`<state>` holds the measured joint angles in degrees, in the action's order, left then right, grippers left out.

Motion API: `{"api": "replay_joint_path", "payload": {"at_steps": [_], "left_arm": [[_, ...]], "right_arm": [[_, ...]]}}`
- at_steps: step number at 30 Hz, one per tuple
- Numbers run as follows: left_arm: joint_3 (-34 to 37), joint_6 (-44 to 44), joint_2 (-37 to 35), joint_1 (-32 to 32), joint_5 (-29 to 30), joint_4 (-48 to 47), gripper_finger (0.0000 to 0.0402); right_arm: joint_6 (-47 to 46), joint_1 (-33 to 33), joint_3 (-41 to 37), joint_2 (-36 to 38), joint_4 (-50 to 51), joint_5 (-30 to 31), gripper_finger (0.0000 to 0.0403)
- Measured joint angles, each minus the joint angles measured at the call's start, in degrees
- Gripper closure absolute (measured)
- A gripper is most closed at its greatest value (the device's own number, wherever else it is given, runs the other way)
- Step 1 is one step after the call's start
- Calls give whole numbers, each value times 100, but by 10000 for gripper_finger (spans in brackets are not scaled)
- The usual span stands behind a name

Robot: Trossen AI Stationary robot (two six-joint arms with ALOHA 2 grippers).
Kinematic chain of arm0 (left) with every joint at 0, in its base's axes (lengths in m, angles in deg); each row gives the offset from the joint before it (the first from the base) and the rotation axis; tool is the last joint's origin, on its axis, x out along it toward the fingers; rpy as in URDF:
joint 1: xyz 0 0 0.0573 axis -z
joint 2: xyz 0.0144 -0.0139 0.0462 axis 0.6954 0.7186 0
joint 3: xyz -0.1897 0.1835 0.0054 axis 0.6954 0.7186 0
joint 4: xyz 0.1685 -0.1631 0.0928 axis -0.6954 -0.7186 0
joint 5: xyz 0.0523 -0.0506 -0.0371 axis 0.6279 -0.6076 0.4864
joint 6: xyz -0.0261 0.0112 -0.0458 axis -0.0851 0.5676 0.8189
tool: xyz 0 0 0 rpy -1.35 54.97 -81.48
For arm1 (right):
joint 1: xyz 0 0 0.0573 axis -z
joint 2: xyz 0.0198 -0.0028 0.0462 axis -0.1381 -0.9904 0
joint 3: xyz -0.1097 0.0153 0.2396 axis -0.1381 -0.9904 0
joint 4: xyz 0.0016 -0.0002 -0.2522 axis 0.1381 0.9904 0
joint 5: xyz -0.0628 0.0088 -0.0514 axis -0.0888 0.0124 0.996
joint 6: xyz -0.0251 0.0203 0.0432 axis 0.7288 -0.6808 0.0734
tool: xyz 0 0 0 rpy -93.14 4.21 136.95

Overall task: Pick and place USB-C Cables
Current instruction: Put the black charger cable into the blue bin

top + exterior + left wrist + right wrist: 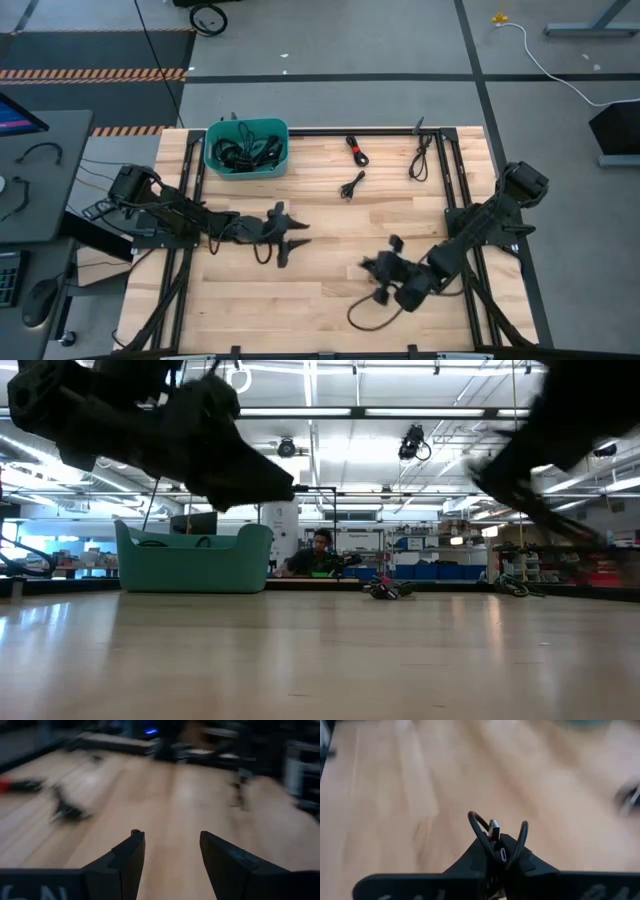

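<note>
1. We see a teal bin [246,147] at the table's [330,310] far left, already holding several black cables [240,152]; in the low view it stands left of centre with a seated person [319,553] in the room behind.
2. Three cables lie loose along the far side: one with a red tie [357,150], a small bundle [352,186] just nearer than it, and a longer bundle [420,160] towards the right rail. Nothing lies between them and the bin.
3. Our left gripper [290,238] hangs over the table's left middle, its fingers [127,860] spread apart and holding nothing.
4. Our right gripper [378,275] is over the near right part, fingers pressed together on a USB-C cable [496,840].
5. In the right wrist view, that cable's two loops and its plugs stick up past the fingertips; in the high view the arm's own wiring trails as a loop [370,315] towards the near edge.
</note>
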<state>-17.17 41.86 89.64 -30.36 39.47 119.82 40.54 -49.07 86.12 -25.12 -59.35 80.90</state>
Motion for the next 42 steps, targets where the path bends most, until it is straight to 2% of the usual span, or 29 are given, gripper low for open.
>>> {"api": "replay_joint_path", "payload": {"at_steps": [3, 6, 8, 11, 14, 17, 22, 26, 30, 38, 42], "left_arm": [[-1, -688, 0, 102, -313, 258, 204], [-48, -1198, 0, 185, -331, 263, 200], [-128, -1328, 0, 196, -330, 259, 193], [-292, -1337, 0, 164, -326, 277, 175], [-424, -1338, 0, 146, -317, 280, 150], [-562, -1293, 0, 92, -174, 276, 129], [-795, -1347, -2, -45, -248, 248, 126], [-907, -1378, -2, -135, -273, 170, 157], [-962, -1371, -2, -245, -274, 40, 209], [-962, -1375, -2, -278, -383, 99, 327], [-962, -1378, -15, -236, -333, -13, 383]], "right_arm": [[1275, 409, 0, 19, -785, 447, 373], [2849, 863, -123, 19, -2107, 363, 373], [3902, 1174, -318, 19, -3294, -10, 373], [5052, 1618, -626, -63, -5197, -983, 373], [5641, 1982, -727, -149, -6143, -1453, 373], [6102, 2206, -760, -208, -6513, -1784, 373], [6412, 2402, -696, -345, -6899, -2097, 373], [6584, 2416, -695, -346, -6913, -2187, 373], [6640, 2414, -693, -344, -7062, -2184, 373], [6622, 2417, -693, -344, -7038, -2158, 329], [7077, 2412, -694, -335, -7003, -1991, 317]]}}
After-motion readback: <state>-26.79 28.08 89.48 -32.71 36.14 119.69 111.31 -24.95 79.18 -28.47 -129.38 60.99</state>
